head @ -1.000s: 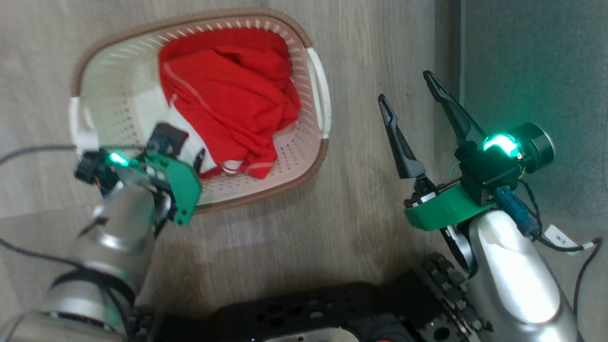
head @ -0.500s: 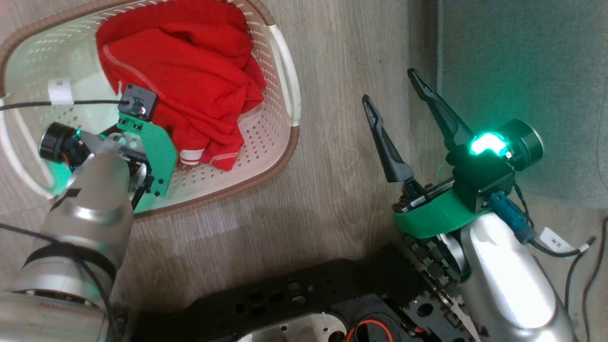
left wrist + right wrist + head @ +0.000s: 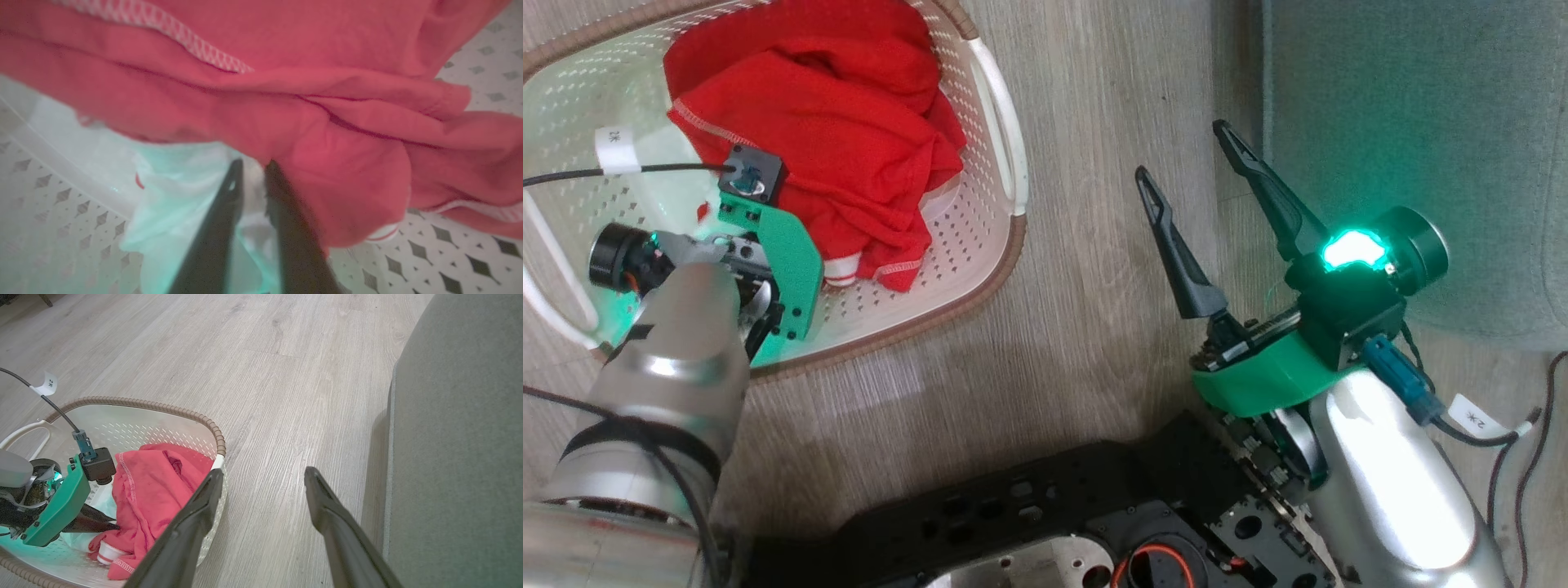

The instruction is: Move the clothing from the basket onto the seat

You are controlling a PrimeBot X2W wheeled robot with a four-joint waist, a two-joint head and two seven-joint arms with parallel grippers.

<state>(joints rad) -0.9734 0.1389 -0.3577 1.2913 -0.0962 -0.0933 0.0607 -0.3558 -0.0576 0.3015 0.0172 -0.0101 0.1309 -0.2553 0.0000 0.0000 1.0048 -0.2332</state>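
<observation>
Head view. The bright red soft fabric clothing (image 3: pixel 825 155) is heaped in the oblong cream perforated plastic basket (image 3: pixel 964 237), toward the end nearest the grey-green upholstered seat (image 3: pixel 1405 122). The basket stands on the pale wood-look floor (image 3: pixel 1094 327). None of the clothing is on the seat yet. The picture has slid since a second ago, but that is the camera turning. The real change is that the left arm's green wrist mount (image 3: pixel 784 261) has come in from the basket's near rim. It now sits over the inside, against the heap's near edge. The right gripper (image 3: pixel 1183 149) is spread wide and empty over the floor between basket and seat.

Left wrist view. The left gripper (image 3: pixel 254 163) has its fingers drawn near together with a thin gap left. The tips are at the lower fold of red cloth, where a white panel (image 3: pixel 184 196) shows. Cannot tell whether cloth is caught.

Right wrist view. The left fingers run under the heap's near edge.

Reading: a pinch is being taken. The lift and the carry to the seat remain.
</observation>
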